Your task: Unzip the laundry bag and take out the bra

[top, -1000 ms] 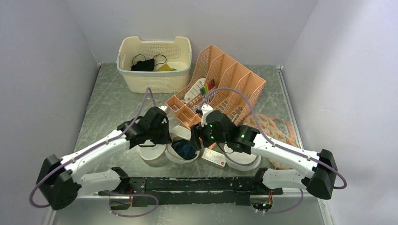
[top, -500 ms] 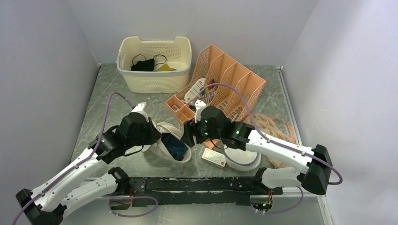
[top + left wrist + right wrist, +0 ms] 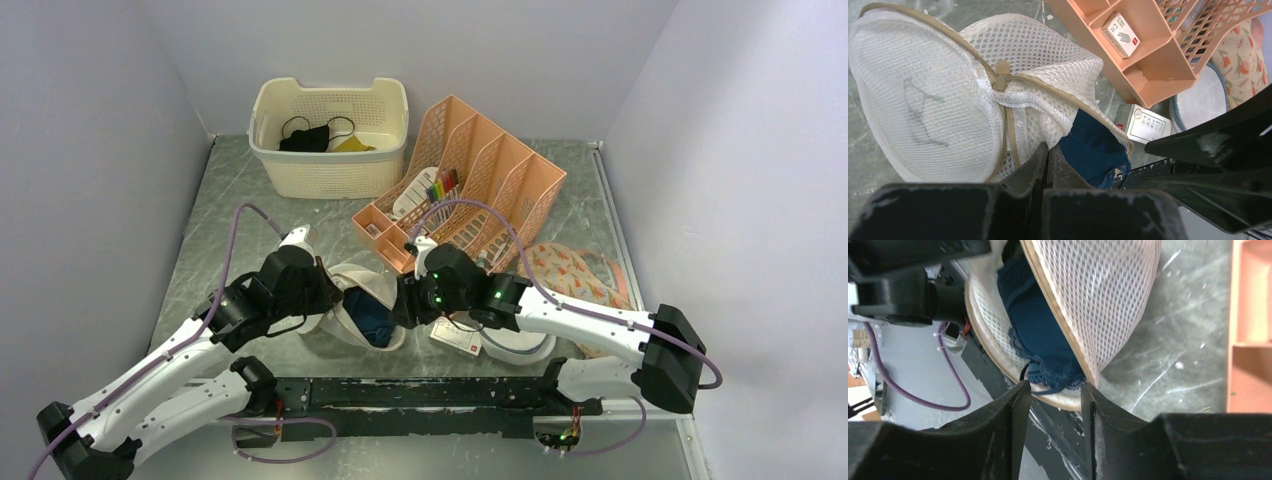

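Note:
The laundry bag (image 3: 350, 285) is white mesh with a tan zipper rim. It lies tilted on its side between the arms, with its mouth gaping toward the right. My left gripper (image 3: 326, 296) is shut on the bag's mesh wall (image 3: 923, 95), its tips (image 3: 1048, 150) beside the opening. The bra (image 3: 372, 320), dark navy with a lace edge, lies inside the bag, showing through the mouth (image 3: 1093, 150). My right gripper (image 3: 402, 304) stands at that mouth. Its fingers (image 3: 1052, 387) are apart, straddling the bra's lace edge (image 3: 1040, 340) and the tan rim (image 3: 1068, 400).
A cream basket (image 3: 330, 165) at the back holds a black cloth (image 3: 305, 138). An orange file organizer (image 3: 470, 175) stands just behind the grippers. A small white box (image 3: 456, 337), a blue-rimmed mesh disc (image 3: 520, 346) and a patterned cloth (image 3: 580, 275) lie to the right.
The left arm rose and shifted slightly to the left. The right gripper moved down to the bag's mouth and its jaws narrowed around the bra's edge.

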Controlling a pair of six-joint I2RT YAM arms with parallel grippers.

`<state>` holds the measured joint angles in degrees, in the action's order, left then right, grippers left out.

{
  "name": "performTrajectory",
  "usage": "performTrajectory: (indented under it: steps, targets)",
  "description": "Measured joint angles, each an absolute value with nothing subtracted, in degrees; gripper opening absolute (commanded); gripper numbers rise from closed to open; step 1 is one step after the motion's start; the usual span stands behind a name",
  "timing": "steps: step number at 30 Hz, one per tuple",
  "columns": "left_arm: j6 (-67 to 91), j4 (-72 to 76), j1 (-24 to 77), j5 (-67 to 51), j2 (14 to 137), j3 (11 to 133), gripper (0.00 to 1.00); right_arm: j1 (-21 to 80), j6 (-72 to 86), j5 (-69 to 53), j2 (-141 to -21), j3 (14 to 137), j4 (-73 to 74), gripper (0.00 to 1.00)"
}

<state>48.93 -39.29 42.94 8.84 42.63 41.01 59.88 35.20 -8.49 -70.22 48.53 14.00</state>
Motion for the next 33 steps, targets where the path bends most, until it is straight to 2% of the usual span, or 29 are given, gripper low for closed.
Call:
performTrajectory:
  steps: [7, 15, 19, 24, 26, 33]
  targets:
    - [48.9, -39.5, 42.9, 8.3, 42.7, 41.0, 0.07, 61.4, 38.3, -9.6, -71.0, 45.2, 12.6, 0.44]
    - [48.9, -39.5, 42.9, 7.0, 42.9, 40.9, 0.07, 61.6, 41.5, -9.6, -73.3, 41.7, 6.4, 0.44]
    - [48.9, -39.7, 42.9, 6.7, 43.0, 40.9, 0.07, 61.9, 42.9, -9.8, -74.8, 40.4, 3.4, 0.35]
    - [48.9, -39.9, 42.9, 6.3, 43.0, 40.8, 0.07, 62.0, 43.8, -9.8, -75.4, 40.1, 0.7, 0.08]
    - [48.9, -40.3, 42.9, 6.3, 43.0, 40.8, 0.07, 62.1, 43.4, -8.9, -75.2, 40.2, 1.1, 0.01]
    - [47.3, -40.2, 42.9, 3.3, 45.7, 39.7, 0.07, 62.1, 40.0, -5.1, -71.6, 42.7, 3.3, 0.00]
